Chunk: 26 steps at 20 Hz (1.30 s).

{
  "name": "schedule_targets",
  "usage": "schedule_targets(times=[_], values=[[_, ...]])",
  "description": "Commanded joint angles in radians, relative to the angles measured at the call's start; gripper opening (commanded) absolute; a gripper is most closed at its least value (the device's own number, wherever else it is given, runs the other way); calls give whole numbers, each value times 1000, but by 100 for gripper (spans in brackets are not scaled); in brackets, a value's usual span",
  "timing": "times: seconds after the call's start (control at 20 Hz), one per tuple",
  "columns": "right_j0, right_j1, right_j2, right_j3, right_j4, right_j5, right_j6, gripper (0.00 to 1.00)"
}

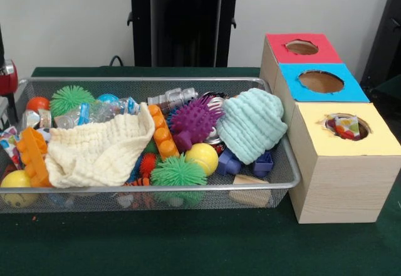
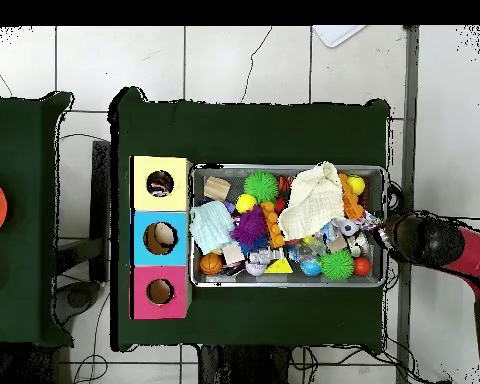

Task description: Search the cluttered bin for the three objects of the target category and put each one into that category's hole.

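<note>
Beside the bin (image 1: 285,169), three holed boxes (image 1: 341,163) touch.

Half buried under the cream knitted cloth (image 1: 99,151): the orange plastic block strip (image 1: 161,133) and the clear plastic bottles (image 1: 94,111). Cut off by the front view's left edge, the red and black robot arm (image 2: 446,245), its gripper impossible to make out in either view. Too dim to identify: contents of the yellow-topped wooden box's hole (image 1: 343,126), apart from a patch of mixed colours.
</note>
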Motion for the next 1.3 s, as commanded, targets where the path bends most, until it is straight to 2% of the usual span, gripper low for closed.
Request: schedule_targets(times=[0.05, 0.5, 0.6, 0.85, 1.0, 1.1, 1.15, 1.3], values=[[14, -6, -43, 6, 61, 38, 161, 100], [77, -23, -62, -1, 65, 23, 168, 100], [99, -45, -66, 11, 76, 32, 175, 100], [151, -150, -75, 20, 145, 136, 175, 100], [161, -136, -90, 18, 161, 119, 178, 100], [141, -120, -92, 52, 166, 58, 176, 100], [145, -70, -104, 24, 154, 31, 183, 100], [141, -12, -106, -9, 152, -12, 177, 100]])
